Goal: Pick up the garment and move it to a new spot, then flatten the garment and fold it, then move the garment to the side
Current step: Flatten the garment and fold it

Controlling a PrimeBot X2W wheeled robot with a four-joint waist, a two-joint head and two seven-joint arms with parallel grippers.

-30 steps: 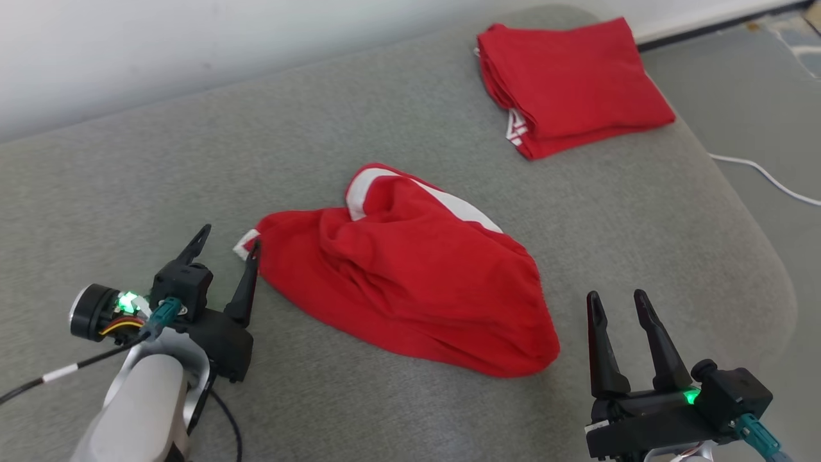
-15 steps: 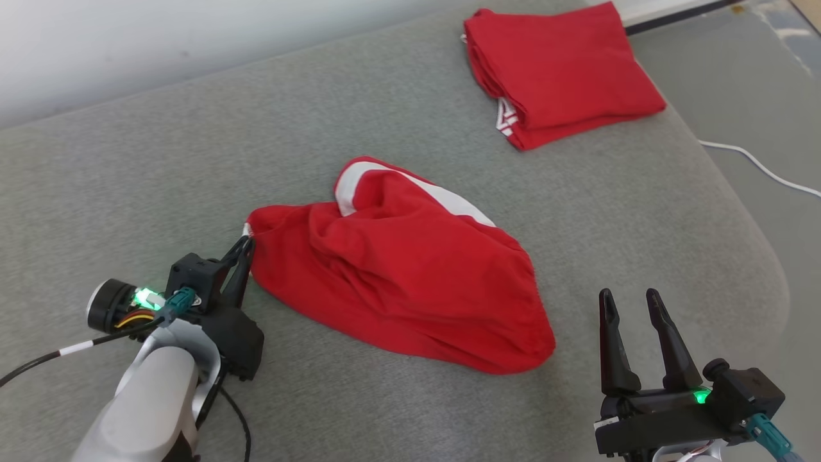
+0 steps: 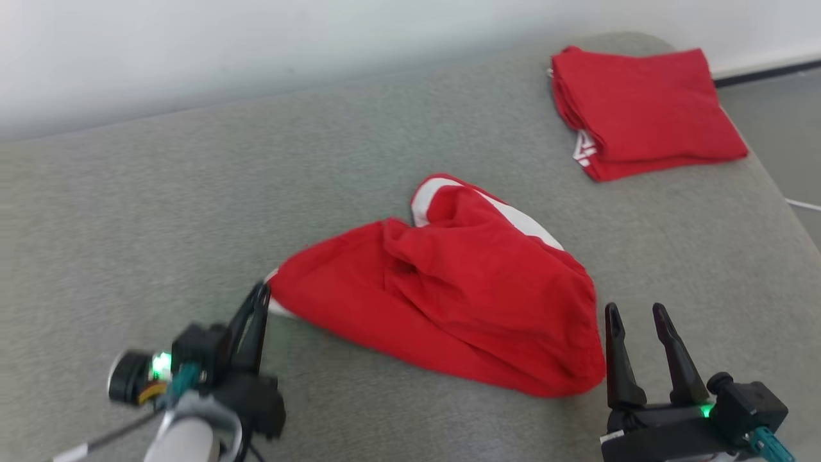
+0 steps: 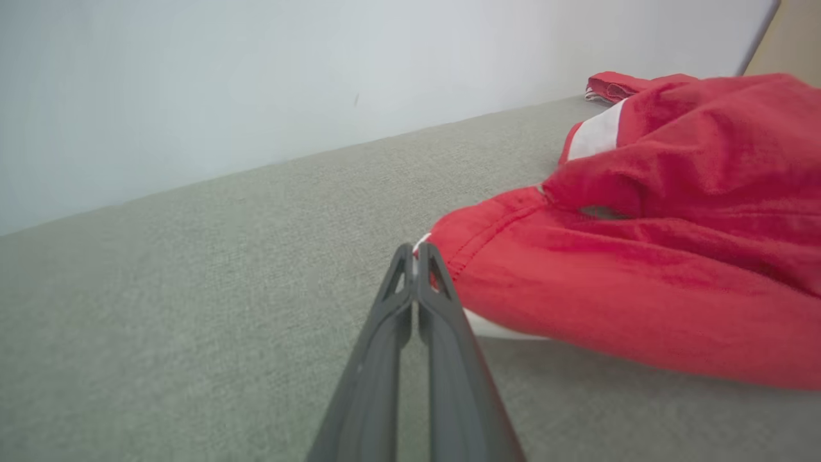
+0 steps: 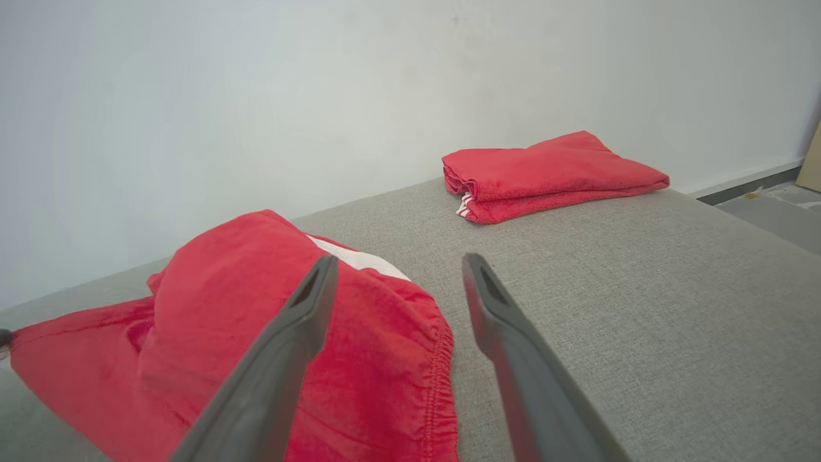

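A crumpled red garment (image 3: 462,301) with white trim lies in the middle of the grey cushioned surface (image 3: 192,212). My left gripper (image 3: 260,296) is at its near-left corner, fingers pressed together on the white-edged hem. The left wrist view shows the tips (image 4: 414,251) pinching that corner of the garment (image 4: 641,256). My right gripper (image 3: 635,313) stands open just off the garment's right end, holding nothing. In the right wrist view its fingers (image 5: 397,260) point level beside the elastic edge of the garment (image 5: 256,321).
A folded stack of red cloth (image 3: 648,109) sits at the far right corner of the surface, also in the right wrist view (image 5: 545,170). A pale wall runs behind. The surface's right edge drops to a grey floor with a white cable (image 3: 805,205).
My left gripper, open a second ago, has shut on the garment's left corner, and that corner is now drawn out to the left. The head camera has shifted. The right gripper stays open.
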